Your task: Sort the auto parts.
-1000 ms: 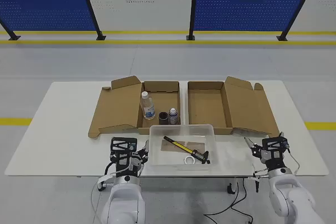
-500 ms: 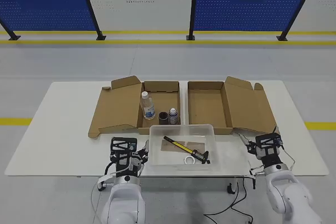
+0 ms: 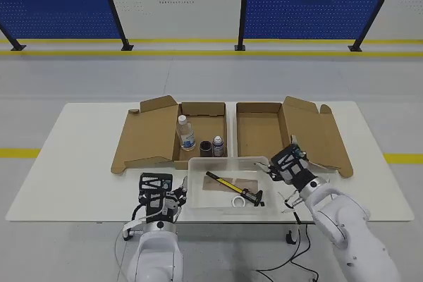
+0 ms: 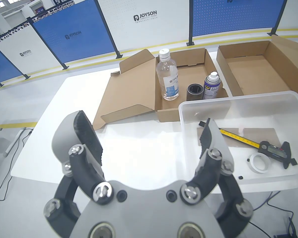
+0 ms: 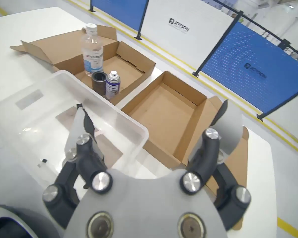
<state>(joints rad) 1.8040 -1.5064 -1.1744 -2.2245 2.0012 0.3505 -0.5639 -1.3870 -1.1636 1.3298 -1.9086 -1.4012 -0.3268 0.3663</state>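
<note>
Right wrist view: finds right gripper [image 5: 151, 110] spread wide, empty, poised by clear bin [image 5: 109, 105] corner, just beside empty right box [image 5: 164, 102]. Finds left gripper [image 4: 144, 122] likewise spread, empty, at bin's other side. Looks like reach stage toward caliper [image 3: 233, 186] and white ring [image 3: 237, 203] lying inside bin. Next calls for lowering in, then pinching one.

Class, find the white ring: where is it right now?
In the top view the white ring lies inside the clear bin, near its robot-side edge, beside the caliper.
</note>
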